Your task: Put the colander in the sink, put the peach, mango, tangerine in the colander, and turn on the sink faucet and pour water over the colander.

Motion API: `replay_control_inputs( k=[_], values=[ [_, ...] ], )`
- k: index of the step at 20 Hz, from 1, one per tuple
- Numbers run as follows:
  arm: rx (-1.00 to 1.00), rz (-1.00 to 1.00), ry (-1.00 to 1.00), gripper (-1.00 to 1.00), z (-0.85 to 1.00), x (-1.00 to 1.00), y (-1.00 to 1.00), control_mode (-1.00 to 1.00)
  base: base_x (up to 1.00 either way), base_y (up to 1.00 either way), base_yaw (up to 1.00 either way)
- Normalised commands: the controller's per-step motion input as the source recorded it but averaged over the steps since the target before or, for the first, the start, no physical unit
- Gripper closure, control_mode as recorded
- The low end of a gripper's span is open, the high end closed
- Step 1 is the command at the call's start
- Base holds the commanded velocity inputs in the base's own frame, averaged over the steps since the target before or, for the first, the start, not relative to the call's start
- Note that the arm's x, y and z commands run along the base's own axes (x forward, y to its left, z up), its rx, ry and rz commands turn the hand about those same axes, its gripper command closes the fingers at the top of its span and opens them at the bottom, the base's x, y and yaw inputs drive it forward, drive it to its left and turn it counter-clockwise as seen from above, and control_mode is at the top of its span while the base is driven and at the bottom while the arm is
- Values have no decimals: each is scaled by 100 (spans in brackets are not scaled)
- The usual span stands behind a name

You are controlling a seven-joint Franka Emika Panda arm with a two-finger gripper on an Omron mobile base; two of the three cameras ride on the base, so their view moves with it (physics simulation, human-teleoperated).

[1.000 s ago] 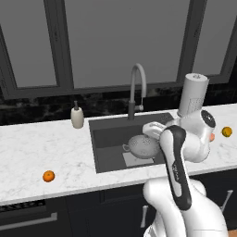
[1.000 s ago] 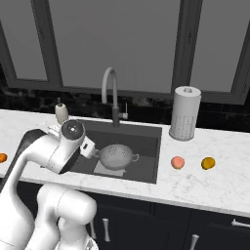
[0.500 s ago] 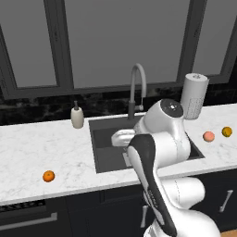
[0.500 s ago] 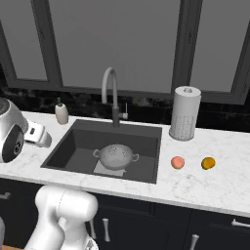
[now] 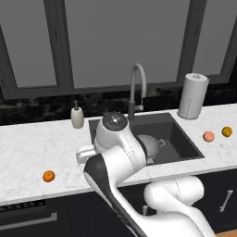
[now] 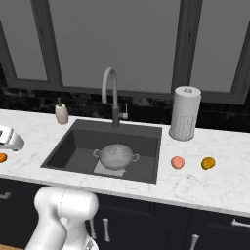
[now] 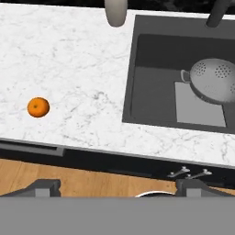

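Observation:
The silver colander (image 6: 116, 156) (image 7: 215, 87) stands upright in the dark sink (image 6: 73, 146), partly behind my arm in the left base view (image 5: 152, 142). The vivid orange tangerine (image 5: 48, 176) (image 7: 38, 107) (image 6: 2, 157) lies on the white counter left of the sink. On the counter to the sink's right lie the peach (image 6: 178, 162) (image 5: 208, 136) and the mango (image 6: 208, 163) (image 5: 227, 132). My gripper (image 5: 84, 154) (image 6: 9, 139) (image 7: 120, 189) hangs open and empty above the counter between sink and tangerine. No water runs from the faucet (image 6: 111, 93) (image 5: 137, 88).
A small soap bottle (image 5: 77, 115) (image 6: 61, 113) (image 7: 115, 11) stands behind the counter's left part. A paper towel roll (image 6: 184, 113) (image 5: 192, 96) stands right of the sink. The hand view looks past the counter's front edge to dark cabinets and wooden floor.
My arm has swung from over the sink to the left and now hangs over the counter near the tangerine. The gripper stayed open. The colander and fruits have not moved.

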Motion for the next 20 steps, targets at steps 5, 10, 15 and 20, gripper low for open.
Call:
replay_control_inputs(
  k=[5, 10, 15, 20],
  values=[
    [-1, 0, 11, -100, -49, 8, 79, -100, 0, 0, 0],
    [5, 0, 4, -100, -47, 6, 56, -100, 0, 0, 0],
    [3, 0, 0, -100, -43, 25, 52, -100, 0, 0, 0],
    [0, 0, 1, -100, -38, 55, 45, -100, 0, 0, 0]
  ],
)
